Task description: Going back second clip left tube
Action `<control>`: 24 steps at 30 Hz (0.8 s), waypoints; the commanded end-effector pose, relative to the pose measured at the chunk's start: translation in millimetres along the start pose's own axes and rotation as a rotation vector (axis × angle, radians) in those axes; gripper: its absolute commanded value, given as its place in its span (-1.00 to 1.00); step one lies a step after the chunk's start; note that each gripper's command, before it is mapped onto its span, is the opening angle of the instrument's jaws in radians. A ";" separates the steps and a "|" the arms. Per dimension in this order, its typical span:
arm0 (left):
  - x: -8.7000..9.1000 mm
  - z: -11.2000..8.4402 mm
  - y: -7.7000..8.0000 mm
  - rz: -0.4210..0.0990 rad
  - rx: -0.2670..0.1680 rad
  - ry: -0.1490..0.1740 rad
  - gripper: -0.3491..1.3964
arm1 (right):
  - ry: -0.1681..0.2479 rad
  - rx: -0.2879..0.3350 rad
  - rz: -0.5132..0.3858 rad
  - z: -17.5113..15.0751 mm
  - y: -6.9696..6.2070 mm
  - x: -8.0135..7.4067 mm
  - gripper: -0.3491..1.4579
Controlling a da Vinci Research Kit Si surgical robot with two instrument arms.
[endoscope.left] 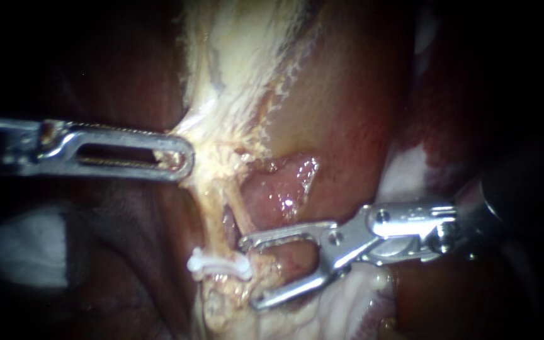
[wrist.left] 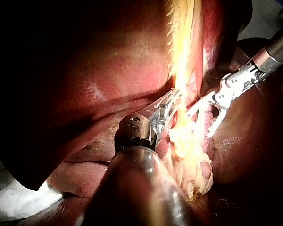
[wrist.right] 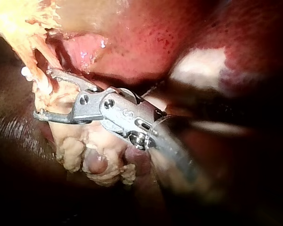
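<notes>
A white clip [endoscope.left: 218, 264] sits across the pale left tube [endoscope.left: 212, 217], low in the endoscope view. My right instrument [endoscope.left: 250, 273] comes in from the right with its jaws wide open, tips just right of the clip, and I see no clip between them. Its upper jaw lies against the thinner strand [endoscope.left: 242, 217] beside the left tube. My left instrument [endoscope.left: 181, 157] has its slotted jaws shut on the pale fatty tissue [endoscope.left: 221, 151] above the tubes and holds it stretched. In the right wrist view the open jaws [wrist.right: 42, 93] flank the pale stalk, with the clip [wrist.right: 24, 71] just beyond.
The reddish liver [endoscope.left: 341, 94] fills the upper right, with a wet raw patch [endoscope.left: 288, 182] under it. Dark liver [endoscope.left: 127, 252] lies to the left and below. White gauze [endoscope.left: 20, 245] sits at the left edge. A lumpy fat mass [wrist.left: 193, 155] hangs under the tubes.
</notes>
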 end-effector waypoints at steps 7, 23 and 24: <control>0.0 0.0 0.1 0.000 0.000 0.000 -1.00 | -0.005 -0.033 -0.092 -4.6 0.2 1.5 0.05; 0.0 0.1 0.2 0.000 0.000 0.000 -1.00 | -0.006 -0.086 -0.218 -11.3 -0.8 5.1 0.05; 0.0 0.1 0.2 0.000 0.000 0.000 -1.00 | -0.008 -0.090 -0.221 -11.6 -0.8 5.3 0.05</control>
